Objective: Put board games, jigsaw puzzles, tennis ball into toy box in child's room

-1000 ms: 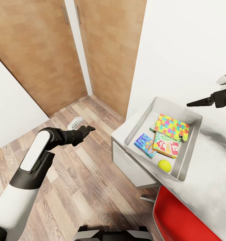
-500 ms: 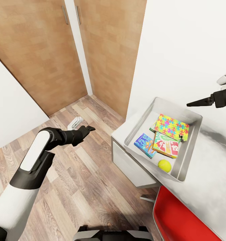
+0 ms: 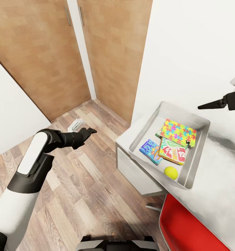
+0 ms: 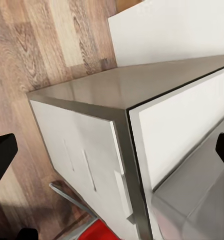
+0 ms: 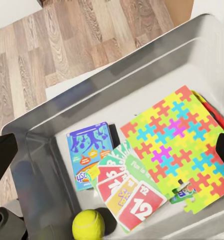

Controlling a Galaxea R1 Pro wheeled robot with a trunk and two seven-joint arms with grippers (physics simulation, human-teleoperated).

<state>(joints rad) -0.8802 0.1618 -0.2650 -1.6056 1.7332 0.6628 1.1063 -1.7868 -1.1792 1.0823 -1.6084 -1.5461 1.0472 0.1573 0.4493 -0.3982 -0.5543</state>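
- Wood-plank floor (image 3: 79, 181) and brown doors (image 3: 37, 52) take up our left side, with plenty of free room there.
- Our left hand (image 3: 88, 131) hangs over the floor, well apart from the counter (image 3: 222, 188); its fingers are spread and hold nothing.
- Our box (image 3: 197, 153) sits at the counter's left end, its long axis running away from us. Inside lie a blue game (image 3: 150, 151), a green game (image 3: 172, 150), a puzzle (image 3: 177, 132) and the ball (image 3: 171, 172).
- Our right hand (image 3: 205, 105) hovers over the box's far rim, nearer the toys, open and empty.
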